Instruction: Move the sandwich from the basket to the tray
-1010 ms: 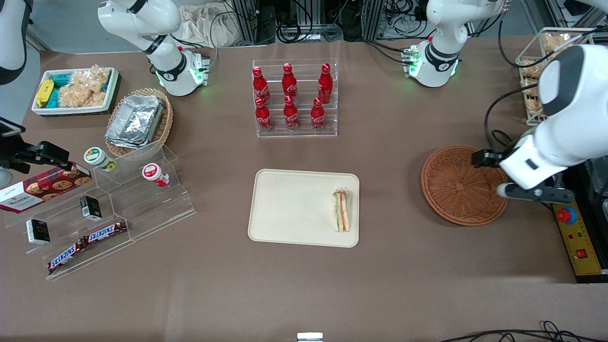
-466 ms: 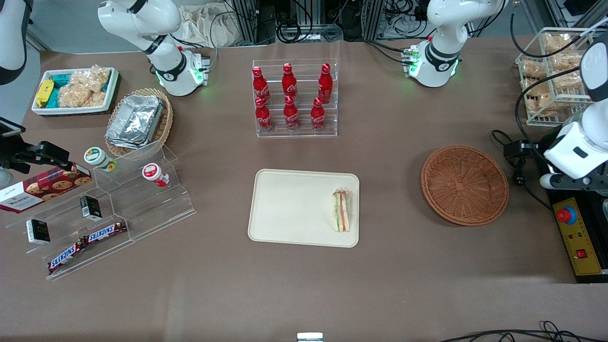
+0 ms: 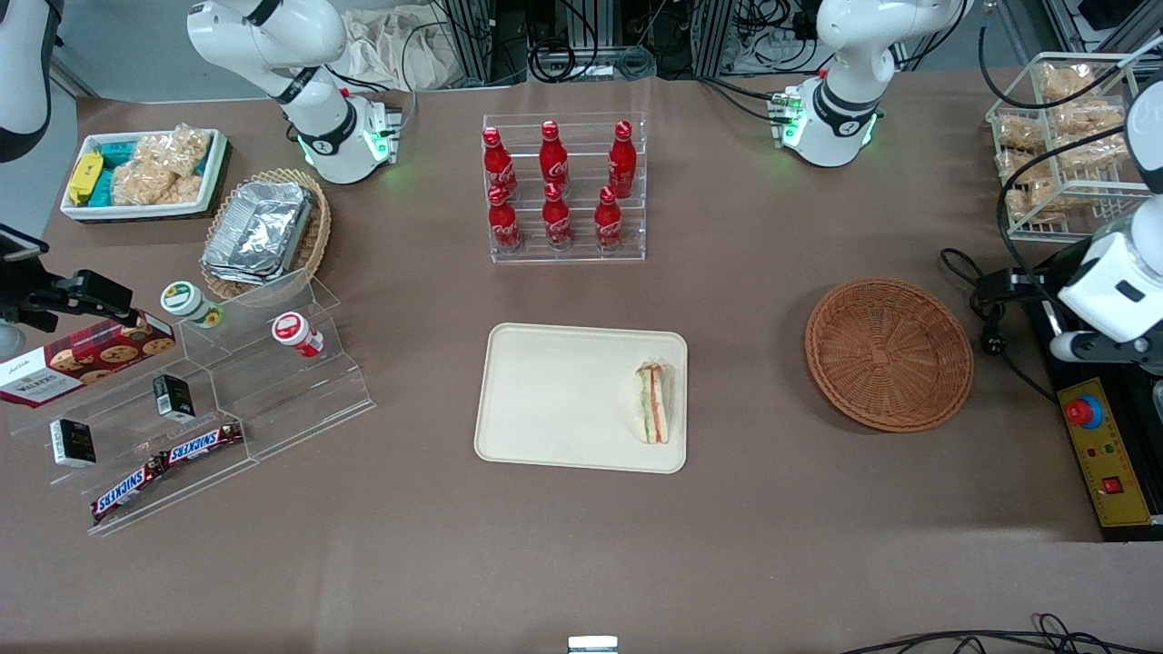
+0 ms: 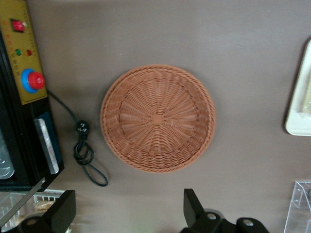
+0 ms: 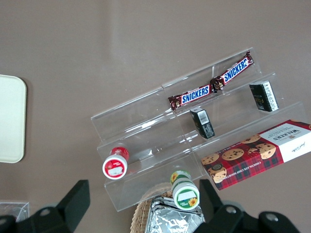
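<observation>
From front cam I see the sandwich (image 3: 653, 402) lying on the tray (image 3: 554, 400) by its edge nearest the basket (image 3: 889, 352), while wrist cam shows my gripper (image 4: 127, 213) w/ fingers spread wide, holding nothing, above bare table beside that basket, tray mostly cut off.

Arm shell (image 3: 1113, 291): glossy white rounded plastic with a small dark slot mark.
Base (image 3: 831, 127): white, black joint ring, green lights.
Cable (image 3: 1018, 182): black, looping above the gripper.
Gripper (image 4: 129, 213): black two-finger gripper, matte, fingers wide apart, silver screws beside.
</observation>
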`<state>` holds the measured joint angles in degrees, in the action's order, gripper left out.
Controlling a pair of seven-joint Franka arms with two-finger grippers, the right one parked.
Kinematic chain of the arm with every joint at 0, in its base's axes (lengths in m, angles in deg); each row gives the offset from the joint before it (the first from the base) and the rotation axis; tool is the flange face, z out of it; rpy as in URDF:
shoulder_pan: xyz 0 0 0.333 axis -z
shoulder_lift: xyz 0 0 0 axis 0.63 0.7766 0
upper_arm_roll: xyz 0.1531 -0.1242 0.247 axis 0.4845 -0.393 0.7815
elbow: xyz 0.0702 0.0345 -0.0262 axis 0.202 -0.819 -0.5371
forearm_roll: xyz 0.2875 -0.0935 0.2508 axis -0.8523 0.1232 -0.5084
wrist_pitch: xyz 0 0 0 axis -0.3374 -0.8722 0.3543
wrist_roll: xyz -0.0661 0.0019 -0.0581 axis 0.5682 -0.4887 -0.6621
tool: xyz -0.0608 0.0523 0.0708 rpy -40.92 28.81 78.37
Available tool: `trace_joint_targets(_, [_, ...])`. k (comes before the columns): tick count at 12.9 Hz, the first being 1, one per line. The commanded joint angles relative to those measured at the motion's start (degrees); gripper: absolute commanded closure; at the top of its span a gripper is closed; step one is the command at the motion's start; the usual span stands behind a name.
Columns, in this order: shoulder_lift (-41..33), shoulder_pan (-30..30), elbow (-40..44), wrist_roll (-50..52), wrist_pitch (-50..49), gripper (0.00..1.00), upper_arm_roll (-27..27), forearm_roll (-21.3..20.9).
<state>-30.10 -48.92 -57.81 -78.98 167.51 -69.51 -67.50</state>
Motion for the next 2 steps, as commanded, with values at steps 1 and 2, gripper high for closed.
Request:
trace_joint_targets(1, [-1.12, 9.85, -0.13, -1.93, -1.09, 0.01, 11.48, 1.63])
trace_joint_targets(2, [-1.12, 9.87, -0.13, -1.94, -1.09, 0.01, 11.49, 1.64])
